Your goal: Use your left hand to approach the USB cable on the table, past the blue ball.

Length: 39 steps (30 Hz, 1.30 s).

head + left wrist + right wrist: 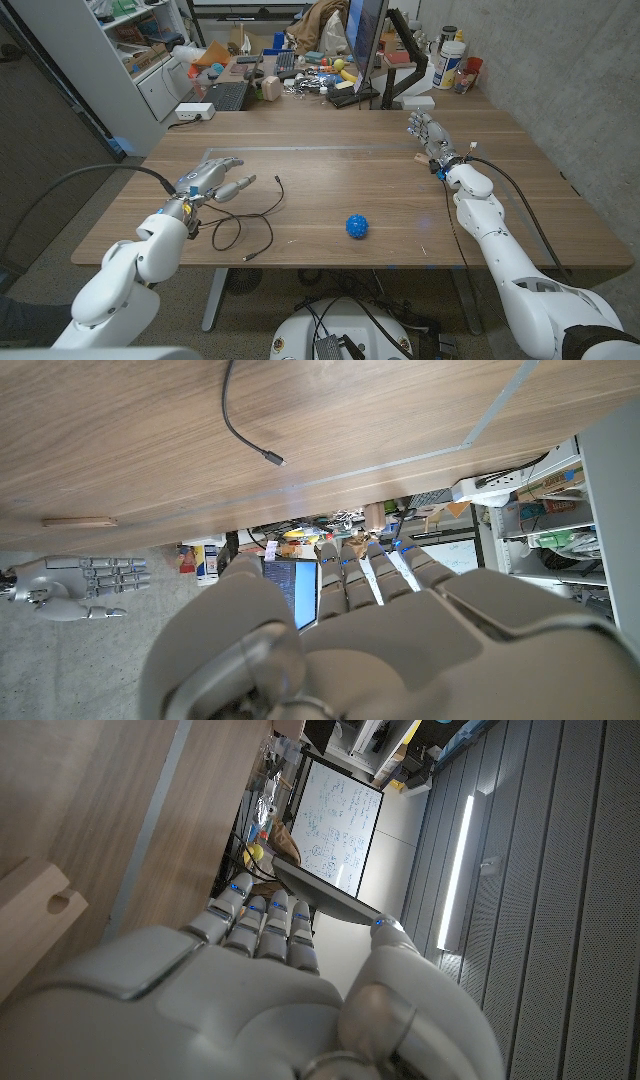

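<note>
Here is what I see.
My left hand point(212, 178): it hangs over the near left part of the table point(330, 140), fingers stretched out and a little apart. It holds nothing.
Cable point(243, 222): thin and black, it lies in loops on the wood just beside my left hand, on the side nearer me. One plug end point(272, 458) lies bare on the table.
Blue ball point(358, 226): it sits near the front edge, to the right of the cable and apart from it.
My right hand point(428, 134): it is far off at the right side, fingers out, holding nothing.
</note>
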{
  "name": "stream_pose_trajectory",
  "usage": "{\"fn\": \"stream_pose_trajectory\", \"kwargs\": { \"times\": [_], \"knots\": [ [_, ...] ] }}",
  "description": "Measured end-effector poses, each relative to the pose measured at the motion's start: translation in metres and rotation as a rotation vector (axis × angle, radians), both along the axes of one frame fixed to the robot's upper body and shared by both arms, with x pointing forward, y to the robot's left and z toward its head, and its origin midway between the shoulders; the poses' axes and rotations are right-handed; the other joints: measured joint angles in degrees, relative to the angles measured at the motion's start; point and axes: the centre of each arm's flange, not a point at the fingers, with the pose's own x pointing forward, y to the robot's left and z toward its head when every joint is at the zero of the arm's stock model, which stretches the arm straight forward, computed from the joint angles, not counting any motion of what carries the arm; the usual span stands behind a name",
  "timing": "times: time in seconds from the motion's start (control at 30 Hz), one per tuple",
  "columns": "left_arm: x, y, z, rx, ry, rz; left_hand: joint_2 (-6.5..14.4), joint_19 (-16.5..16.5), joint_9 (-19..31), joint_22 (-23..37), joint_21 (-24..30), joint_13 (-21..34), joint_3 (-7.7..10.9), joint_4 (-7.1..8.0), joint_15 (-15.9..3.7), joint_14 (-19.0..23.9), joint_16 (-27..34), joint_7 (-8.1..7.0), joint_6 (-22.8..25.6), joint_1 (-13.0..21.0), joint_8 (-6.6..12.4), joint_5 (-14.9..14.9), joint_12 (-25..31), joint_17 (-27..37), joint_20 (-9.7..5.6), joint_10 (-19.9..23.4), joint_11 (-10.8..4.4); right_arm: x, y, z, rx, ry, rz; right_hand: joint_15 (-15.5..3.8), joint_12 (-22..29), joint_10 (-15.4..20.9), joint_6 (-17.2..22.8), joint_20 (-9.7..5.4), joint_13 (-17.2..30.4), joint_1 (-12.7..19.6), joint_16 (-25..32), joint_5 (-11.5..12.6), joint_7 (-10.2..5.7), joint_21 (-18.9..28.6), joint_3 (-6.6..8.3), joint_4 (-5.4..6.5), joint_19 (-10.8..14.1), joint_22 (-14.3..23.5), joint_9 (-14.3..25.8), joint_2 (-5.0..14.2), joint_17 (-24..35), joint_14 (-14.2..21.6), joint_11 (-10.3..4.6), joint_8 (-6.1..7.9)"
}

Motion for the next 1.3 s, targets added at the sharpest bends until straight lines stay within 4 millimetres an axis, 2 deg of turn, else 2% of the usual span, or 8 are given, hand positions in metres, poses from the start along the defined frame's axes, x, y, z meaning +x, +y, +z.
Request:
{"fn": "stream_pose_trajectory", "kwargs": {
  "times": [0.37,0.43,1.3],
  "knots": [
    [0.003,0.0,-0.005,-0.009,0.02,0.008,0.0,0.0,0.0,0.0,0.0,0.0,0.0,0.0,-0.3,0.3,0.0,-0.28,0.3,0.0,0.0,0.0,0.0,0.2,0.0,0.0,0.0,0.0,-0.001,0.001,0.002,-0.002,-0.002,0.0,0.0,0.0,0.0,0.02,0.0,-0.2,0.0,0.0,0.0,0.0,0.0,0.0,0.0,0.0,0.0,0.24,0.0,0.0,0.0,0.0],
    [0.003,0.0,-0.005,-0.011,0.023,0.009,0.0,0.0,0.0,0.0,0.0,0.0,0.0,0.0,-0.3,0.3,0.0,-0.28,0.3,0.0,0.0,0.0,0.0,0.2,0.0,0.0,0.0,0.0,-0.002,0.001,0.002,-0.002,-0.002,0.0,0.0,0.0,0.0,0.34,0.0,-0.8,0.0,0.0,0.0,0.0,0.0,0.0,0.3,0.0,0.0,0.77,0.0,0.0,0.0,0.0],
    [0.016,0.0,-0.022,-0.049,0.072,0.025,0.2,0.0,0.0,0.0,0.0,0.0,0.0,0.01,0.0,0.6,0.0,-0.18,0.8,0.2,-0.23,0.0,0.0,0.2,0.0,0.6,-0.2,-0.001,-0.006,0.003,0.002,-0.008,-0.01,0.0,0.0,0.0,0.0,0.31,0.0,-0.8,0.0,0.0,0.0,-0.6,-0.24,-0.24,0.3,0.0,0.0,0.75,0.0,0.0,0.0,0.0]
  ]
}}
